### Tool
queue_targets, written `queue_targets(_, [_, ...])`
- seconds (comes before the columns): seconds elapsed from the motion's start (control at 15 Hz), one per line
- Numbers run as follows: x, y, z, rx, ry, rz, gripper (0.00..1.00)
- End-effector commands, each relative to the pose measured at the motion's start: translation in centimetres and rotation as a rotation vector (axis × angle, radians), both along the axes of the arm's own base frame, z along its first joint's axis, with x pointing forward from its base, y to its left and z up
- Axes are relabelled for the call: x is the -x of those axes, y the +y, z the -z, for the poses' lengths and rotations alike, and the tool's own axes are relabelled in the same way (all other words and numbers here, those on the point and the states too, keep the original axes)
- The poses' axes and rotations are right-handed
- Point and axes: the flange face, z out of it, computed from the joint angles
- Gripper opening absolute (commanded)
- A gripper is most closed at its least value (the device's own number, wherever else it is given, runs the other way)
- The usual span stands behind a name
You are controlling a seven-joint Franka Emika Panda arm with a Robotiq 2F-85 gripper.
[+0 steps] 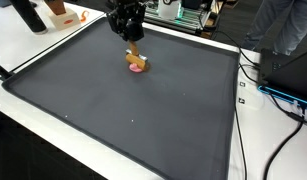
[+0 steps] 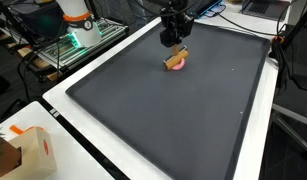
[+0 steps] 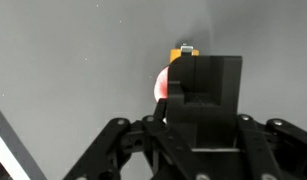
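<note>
Directly beneath the gripper [image 1: 130, 38] a small wooden roller [image 1: 134, 53] is seen, with its handle upright between the fingers and its rolling part lying crosswise on a pink piece [image 1: 139, 69]. The fingers are clamped on the roller's handle, as can be faintly seen in both exterior views, where the handle runs straight up into the dark fingers; in the wrist view a black housing [image 3: 203, 85] covers the fingertips, so only a sliver of the roller [image 3: 183, 50] and a curve of the pink piece [image 3: 163, 85] are shown. The upright stance of the handle is explained by support from above, since a piece that narrow would hardly be expected to stay upright alone. The pink piece lies flat on the dark mat [image 1: 143, 120], near the mat's middle. The mat is spread over a white table [image 1: 48, 135]. Well apart from the gripper, a cardboard box [image 2: 33, 150] is set at a table corner, and cables [image 1: 283, 95] are trailed beside the mat.
</note>
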Motion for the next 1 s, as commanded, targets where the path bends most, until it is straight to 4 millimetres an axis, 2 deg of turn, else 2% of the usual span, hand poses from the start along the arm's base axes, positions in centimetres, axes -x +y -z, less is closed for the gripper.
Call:
queue_targets(0.0, [1.1, -1.3, 1.5, 0.124, 0.051, -0.030, 0.24])
queue_targets(0.27, [1.4, -2.3, 2.1, 0.258, 0.075, -0.036, 0.24])
queue_targets(0.4, [1.3, -2.8, 1.7, 0.305, 0.072, -0.028, 0.24])
queue_targets(0.67, [1.2, -4.2, 0.7, 0.387, 0.069, -0.011, 0.24])
queue_targets(0.93, [1.2, -5.7, -1.1, 0.378, 0.071, 0.020, 0.24])
